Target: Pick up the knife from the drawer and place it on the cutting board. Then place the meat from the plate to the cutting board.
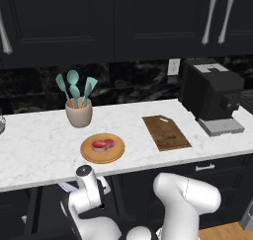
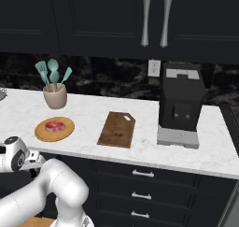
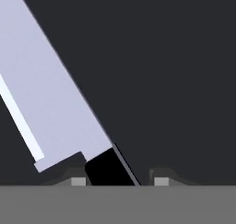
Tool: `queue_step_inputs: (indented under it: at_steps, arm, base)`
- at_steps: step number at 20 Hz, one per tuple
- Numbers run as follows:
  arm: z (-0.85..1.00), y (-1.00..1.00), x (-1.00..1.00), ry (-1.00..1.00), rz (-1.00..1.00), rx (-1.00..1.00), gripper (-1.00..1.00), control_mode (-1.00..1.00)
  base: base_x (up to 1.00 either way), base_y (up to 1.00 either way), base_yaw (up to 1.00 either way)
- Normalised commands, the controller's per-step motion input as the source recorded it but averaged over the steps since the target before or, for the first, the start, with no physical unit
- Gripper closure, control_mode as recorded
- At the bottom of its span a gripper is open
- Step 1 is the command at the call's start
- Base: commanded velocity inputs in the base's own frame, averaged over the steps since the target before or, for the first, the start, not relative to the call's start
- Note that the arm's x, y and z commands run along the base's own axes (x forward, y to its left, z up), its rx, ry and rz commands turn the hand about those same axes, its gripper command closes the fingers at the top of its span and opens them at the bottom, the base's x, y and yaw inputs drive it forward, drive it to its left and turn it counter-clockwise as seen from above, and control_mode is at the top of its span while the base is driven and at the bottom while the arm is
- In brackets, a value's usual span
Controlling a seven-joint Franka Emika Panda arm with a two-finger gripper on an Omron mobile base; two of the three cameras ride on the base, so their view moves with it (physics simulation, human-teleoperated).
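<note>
Jaws close around black handle of knife (image 3: 55, 94) in drawer (image 3: 175, 71); firm grip not clear. Meat (image 1: 102, 144) on plate (image 1: 89, 156).

I see knife (image 3: 55, 94) blade pale smooth metal (black matt handle); cutting board (image 1: 166, 132) dark wood; counter (image 1: 39, 145) white marble.

A white marble counter (image 1: 29, 150) runs beneath dark upper cabinets (image 2: 93, 20) with silver handles, a black speckled backsplash (image 2: 112, 76) with a wall outlet (image 2: 153, 67) behind it and dark drawers (image 2: 140, 184) under it.
</note>
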Motion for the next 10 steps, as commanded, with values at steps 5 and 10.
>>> queue_step_inputs:
  at_steps: [5,10]
  arm:
    - [0.21,-0.01,-0.04,0.00,0.01,0.00,1.00,-1.00]
    - [0.16,0.02,-0.16,0.00,0.00,0.00,1.00,-1.00]
  base:
    - [0.00,0.00,0.00]
    - [0.00,0.00,0.00]
